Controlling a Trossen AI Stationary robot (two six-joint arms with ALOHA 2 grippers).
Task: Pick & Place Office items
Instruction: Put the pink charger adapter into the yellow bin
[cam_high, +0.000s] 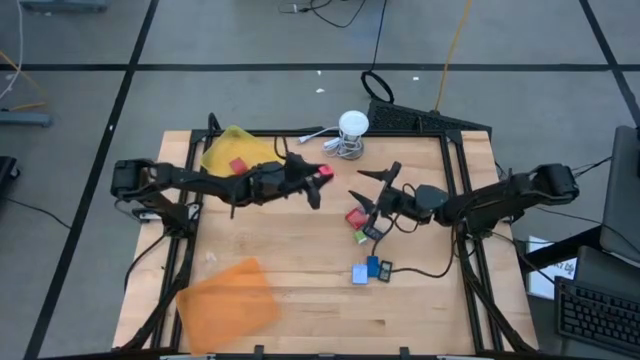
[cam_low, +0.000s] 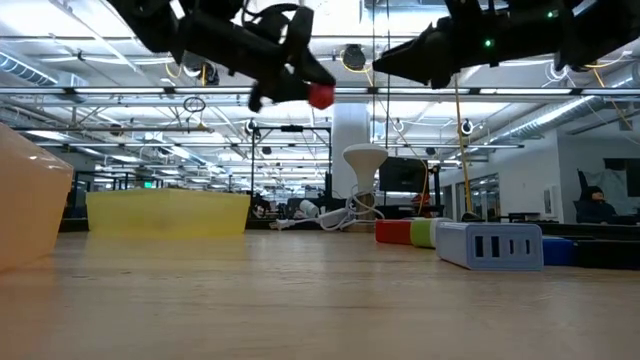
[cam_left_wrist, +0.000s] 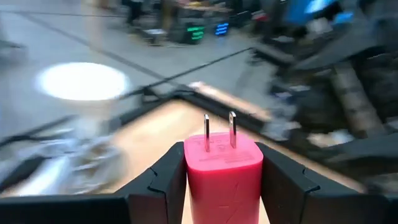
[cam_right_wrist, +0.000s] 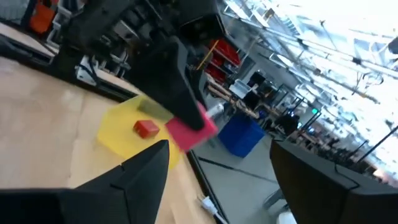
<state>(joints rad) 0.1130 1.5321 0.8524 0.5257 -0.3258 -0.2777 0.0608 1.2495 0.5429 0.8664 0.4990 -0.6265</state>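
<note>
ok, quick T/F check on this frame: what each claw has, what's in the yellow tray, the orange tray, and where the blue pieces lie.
1. The left claw grips a red plug block. True.
2. The right claw holds a blue piece. False: it is open, holding nothing.
3. The yellow tray holds one red piece. True.
4. The orange tray holds the blue pieces. False: it holds none of them; the blue pieces lie on the wooden table.
5. The red plug block is lifted off the table. True.
</note>
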